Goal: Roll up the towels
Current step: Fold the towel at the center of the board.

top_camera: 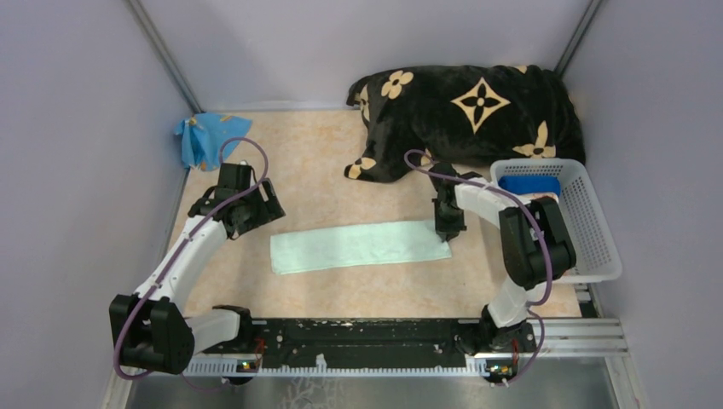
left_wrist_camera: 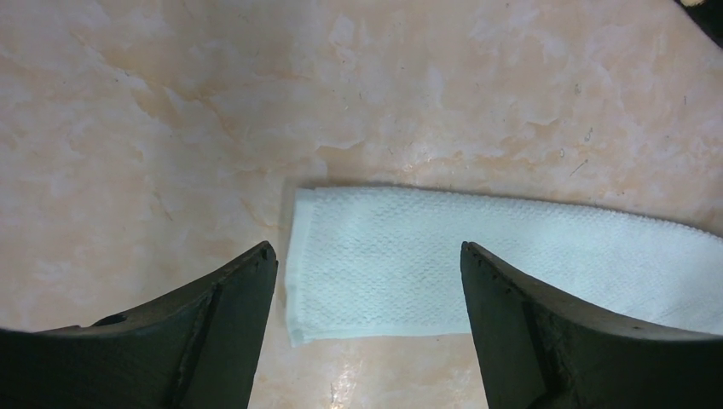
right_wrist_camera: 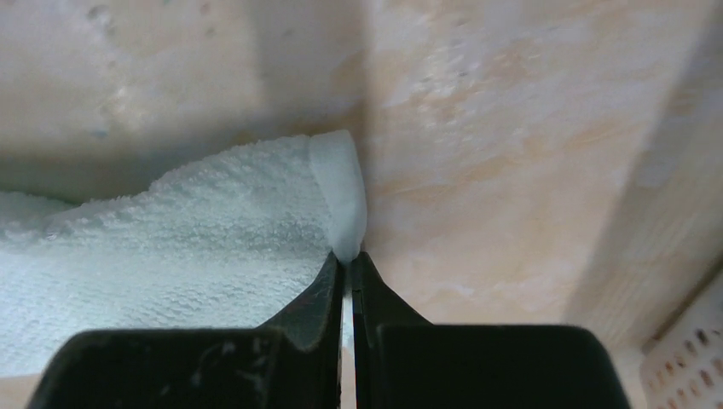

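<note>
A mint green towel lies folded into a long strip across the middle of the table. My right gripper stands at its right end, shut on the towel's edge; the right wrist view shows that edge pinched and lifted between the closed fingertips of the gripper. My left gripper hovers open by the strip's left end. From the left wrist, the towel's left end lies flat on the table between the wide-apart fingers of the gripper, which touch nothing. A blue towel lies crumpled at the back left.
A big black blanket with beige flowers is heaped at the back right. A white plastic basket at the right edge holds a blue towel. Grey walls close in on both sides.
</note>
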Controlling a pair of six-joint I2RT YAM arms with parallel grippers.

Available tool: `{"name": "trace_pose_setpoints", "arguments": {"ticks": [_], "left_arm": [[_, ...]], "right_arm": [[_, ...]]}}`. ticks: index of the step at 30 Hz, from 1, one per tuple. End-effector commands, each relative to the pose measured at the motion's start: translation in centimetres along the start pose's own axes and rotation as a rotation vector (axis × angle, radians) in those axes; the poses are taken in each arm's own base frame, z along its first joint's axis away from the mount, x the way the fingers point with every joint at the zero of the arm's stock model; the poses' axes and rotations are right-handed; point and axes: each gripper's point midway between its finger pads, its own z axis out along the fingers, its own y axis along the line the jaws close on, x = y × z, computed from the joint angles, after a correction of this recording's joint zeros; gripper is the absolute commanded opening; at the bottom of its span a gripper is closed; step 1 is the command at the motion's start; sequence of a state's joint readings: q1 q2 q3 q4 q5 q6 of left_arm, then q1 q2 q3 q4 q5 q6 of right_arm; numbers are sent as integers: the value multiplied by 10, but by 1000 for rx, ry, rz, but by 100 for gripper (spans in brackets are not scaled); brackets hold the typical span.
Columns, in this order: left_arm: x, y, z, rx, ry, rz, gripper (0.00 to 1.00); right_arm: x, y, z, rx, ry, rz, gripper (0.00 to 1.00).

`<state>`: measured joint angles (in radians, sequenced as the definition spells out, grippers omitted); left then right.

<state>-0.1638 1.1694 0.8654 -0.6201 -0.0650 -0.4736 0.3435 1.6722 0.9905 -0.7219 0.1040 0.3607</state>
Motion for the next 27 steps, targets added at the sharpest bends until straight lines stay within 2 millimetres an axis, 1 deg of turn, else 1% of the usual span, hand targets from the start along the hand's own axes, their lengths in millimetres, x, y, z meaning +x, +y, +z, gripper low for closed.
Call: {"name": "trace_pose_setpoints", "arguments": {"ticks": [1, 3, 5, 8, 10, 11, 12, 14, 16, 21, 27], "left_arm": [[1, -7, 0, 41, 1, -14, 85], [7, -10, 2, 64, 22, -21, 85], [15, -16, 5, 96, 53, -38, 86], [30, -28, 10, 179, 113, -55, 87], [43, -37, 15, 230, 171, -71, 89], [51, -43, 15, 270, 207, -81, 90], [58, -47, 17, 298, 235, -92, 90], [72, -52, 20, 341, 288, -114, 90], [81, -58, 23, 372, 323, -130, 89], [103, -62, 27, 394, 388, -161, 83], [122, -65, 33, 410, 437, -181, 75]], "right_arm": [[-41, -65, -4, 275, -109, 92, 0], [-66, -81, -24, 323, -193, 116, 0], [-91, -88, -47, 363, -262, 100, 0], [-111, -95, -69, 402, -312, 84, 0], [-118, -90, -78, 383, -336, 63, 0], [-120, -83, -88, 354, -365, 44, 0], [-121, -73, -94, 326, -383, 12, 0], [-119, -42, -102, 265, -410, -88, 0], [-112, -11, -108, 185, -421, -177, 0], [-85, 66, -121, -69, -410, -315, 0], [-51, 145, -127, -266, -352, -439, 0]]}}
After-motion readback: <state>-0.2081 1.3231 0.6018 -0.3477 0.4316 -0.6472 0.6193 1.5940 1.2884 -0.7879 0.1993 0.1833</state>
